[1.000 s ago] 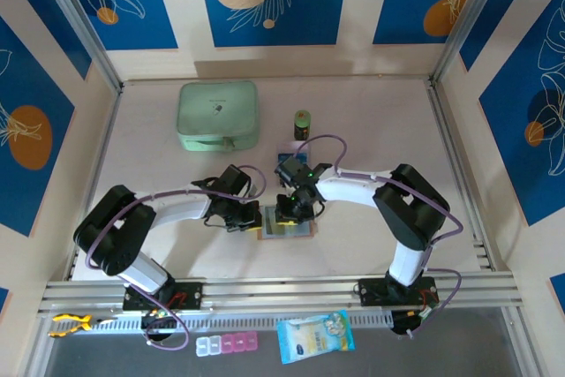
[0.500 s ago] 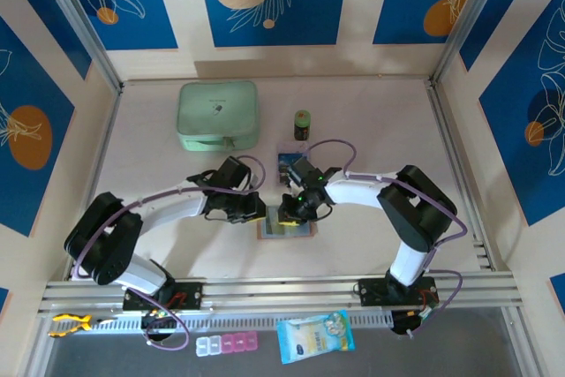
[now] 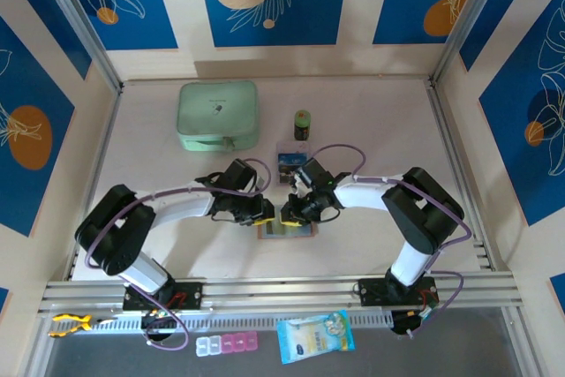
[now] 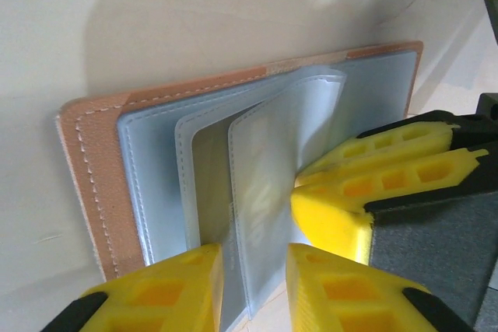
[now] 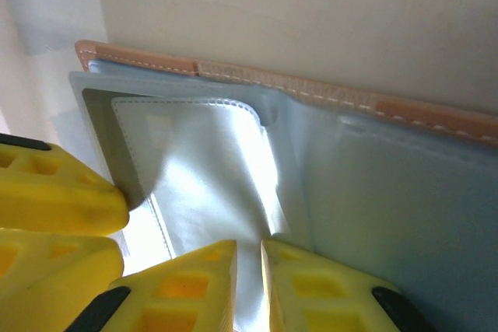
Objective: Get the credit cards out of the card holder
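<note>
Card holder open flat between both, long axis left-right. Right pincer pinching clear sleeve; left pincer slightly spread, straddling another.

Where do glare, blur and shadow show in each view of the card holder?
Right wrist: glare whitens the clear sleeve, right tool soft-edged. Left wrist: a soft shadow lies on the table beyond the card holder. Top external: even light, sharp.

The left gripper has slid right onto the card holder, its jaws parting slightly.
</note>
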Motion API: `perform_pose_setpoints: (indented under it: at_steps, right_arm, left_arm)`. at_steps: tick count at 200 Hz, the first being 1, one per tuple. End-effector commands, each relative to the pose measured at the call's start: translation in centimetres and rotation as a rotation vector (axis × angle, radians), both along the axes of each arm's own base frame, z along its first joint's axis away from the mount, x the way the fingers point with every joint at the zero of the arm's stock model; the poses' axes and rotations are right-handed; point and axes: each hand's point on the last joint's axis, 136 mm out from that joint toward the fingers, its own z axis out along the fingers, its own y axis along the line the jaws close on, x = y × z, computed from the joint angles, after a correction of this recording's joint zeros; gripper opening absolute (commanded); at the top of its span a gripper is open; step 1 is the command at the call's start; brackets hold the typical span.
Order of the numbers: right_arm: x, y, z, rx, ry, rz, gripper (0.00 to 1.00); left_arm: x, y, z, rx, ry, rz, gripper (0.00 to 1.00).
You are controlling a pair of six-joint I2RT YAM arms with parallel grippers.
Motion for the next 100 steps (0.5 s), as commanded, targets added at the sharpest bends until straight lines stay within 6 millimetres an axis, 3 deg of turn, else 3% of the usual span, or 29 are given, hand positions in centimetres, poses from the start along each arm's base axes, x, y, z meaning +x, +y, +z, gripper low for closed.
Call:
perform_pose_setpoints:
  at_steps: [1,100]
  right_arm:
    - [-0.69,-0.86,-0.66,-0.009,0.034,-0.013,0.18]
    - [-0.68,-1.07,-1.11,0.069,0.063,-0.033,0.18]
  left_arm:
    - [-0.42,-0.07,-0.82,0.002,0.025,0.008,0.28]
    - [-0.54,-0.72,-1.65,-0.002,0.048,0.0,0.29]
